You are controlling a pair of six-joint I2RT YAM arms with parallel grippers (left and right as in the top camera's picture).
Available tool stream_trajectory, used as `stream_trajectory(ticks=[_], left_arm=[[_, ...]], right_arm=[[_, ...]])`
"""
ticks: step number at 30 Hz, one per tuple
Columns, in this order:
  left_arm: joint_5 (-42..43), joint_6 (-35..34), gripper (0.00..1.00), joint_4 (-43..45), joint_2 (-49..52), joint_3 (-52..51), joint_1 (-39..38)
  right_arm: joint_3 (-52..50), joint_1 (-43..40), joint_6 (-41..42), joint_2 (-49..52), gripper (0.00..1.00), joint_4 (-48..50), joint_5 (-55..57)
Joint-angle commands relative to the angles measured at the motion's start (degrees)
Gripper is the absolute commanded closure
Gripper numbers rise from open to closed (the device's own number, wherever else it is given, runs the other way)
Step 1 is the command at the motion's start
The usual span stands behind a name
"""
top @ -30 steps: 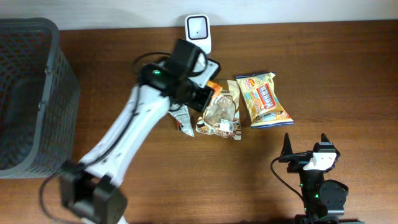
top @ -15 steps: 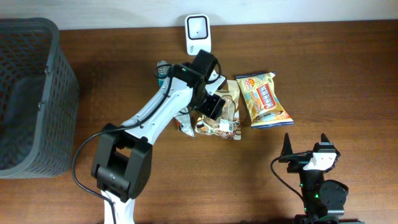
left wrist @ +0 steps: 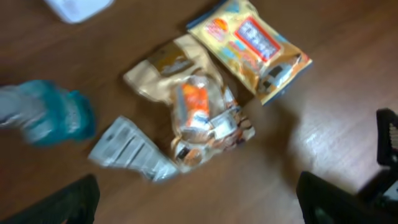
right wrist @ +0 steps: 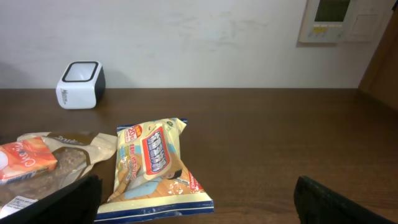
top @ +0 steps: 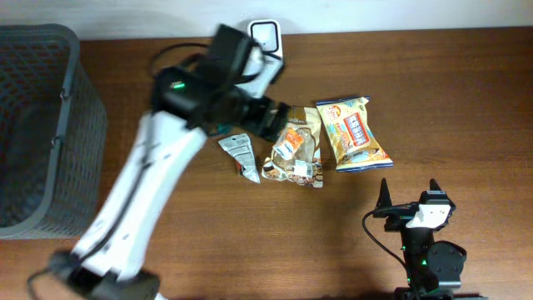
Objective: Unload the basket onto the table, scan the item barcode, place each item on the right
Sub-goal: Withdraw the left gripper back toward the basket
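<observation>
My left hand [left wrist: 205, 205], released and empty, hovers above the orange packet [left wrist: 193, 102] at six o'clock from the scanner [top: 265, 37]. The packet is likely light, crinkly and slippery, best pinched at a sealed edge.

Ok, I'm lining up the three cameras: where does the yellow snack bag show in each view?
Overhead: yellow snack bag right of centre.
Left wrist: the bag upper right.
Right wrist: the bag lower left of centre.
Shared landmark: white scanner, seen in all three.
</observation>
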Motion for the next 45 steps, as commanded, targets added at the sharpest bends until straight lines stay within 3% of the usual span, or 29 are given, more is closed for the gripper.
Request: stream_trajectory(ticks=[1, 11, 16, 22, 29, 33, 38, 45], left_arm=[[-0.9, -0.2, 0.01, -5.3, -8.3, 0.7, 6.9], [-3.3, -0.2, 0.01, -19.6, -23.3, -0.6, 19.3], [-3.3, -2.2, 0.01, -18.8, -31.5, -5.9, 21.7], [-3.3, -5.2, 0.00, -10.3, -39.9, -15.1, 23.7], [-3.3, -8.6, 0.01, -0.5, -37.2, -23.6, 24.8], [-3.2, -12.6, 0.01, 2.5, -32.6, -23.5, 32.3], [1.7, -18.4, 0.01, 2.7, -29.0, -23.5, 44.0], [3.3, -18.4, 0.01, 1.9, -28.2, -23.5, 46.0]], right_arm=[[-0.4, 0.3, -0.1, -0.4, 0.02, -0.3, 0.5], [-0.4, 0.3, -0.1, -0.4, 0.02, -0.3, 0.5], [-0.4, 0.3, -0.1, -0.4, 0.02, -0.3, 0.5], [-0.4, 0.3, -0.1, -0.4, 0.02, -0.3, 0.5], [-0.4, 0.3, -0.1, -0.4, 0.02, -0.3, 0.5], [-0.4, 0.3, -0.1, -0.4, 0.02, -0.3, 0.5], [-0.4, 0.3, 0.0, -0.4, 0.02, -0.2, -0.9], [-0.4, 0.3, 2.8, -0.4, 0.02, 0.7, -9.0]])
